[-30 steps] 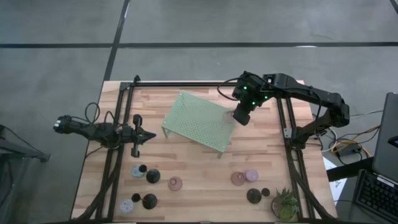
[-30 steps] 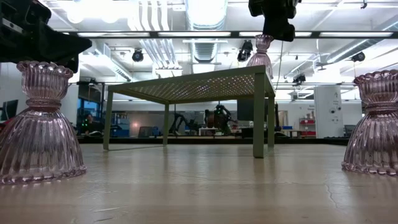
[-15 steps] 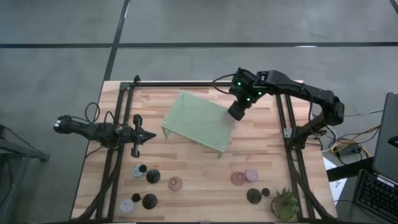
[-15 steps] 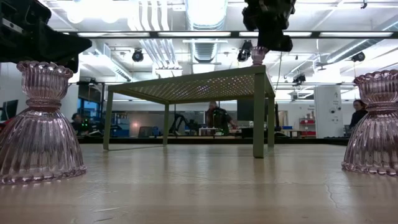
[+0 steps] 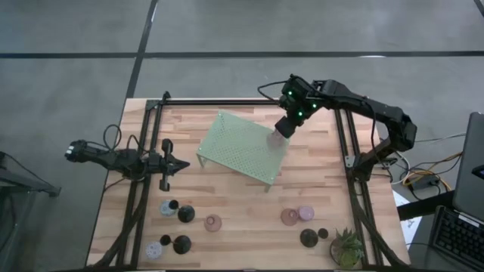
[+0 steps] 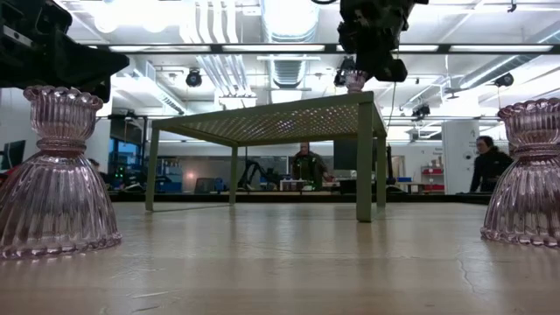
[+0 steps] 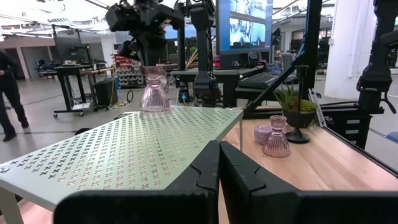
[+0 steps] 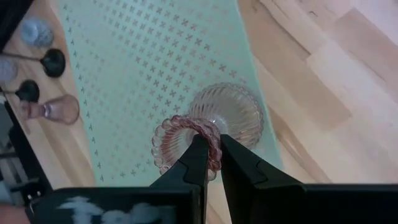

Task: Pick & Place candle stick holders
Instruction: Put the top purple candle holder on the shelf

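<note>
The right gripper [image 8: 210, 163] is closed on the rim of a pink glass candle stick holder [image 8: 214, 127], which stands on a corner of the green stand [image 5: 243, 145]. The placing looks nearly done; next it should release and lift straight up. The left gripper [image 5: 175, 165] waits closed over the tabletop [image 5: 318, 189].

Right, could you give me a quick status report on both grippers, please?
Right gripper shut on pink glass holder, over green stand corner. Left gripper shut, empty, waiting at table's left. Nothing in the way.
</note>
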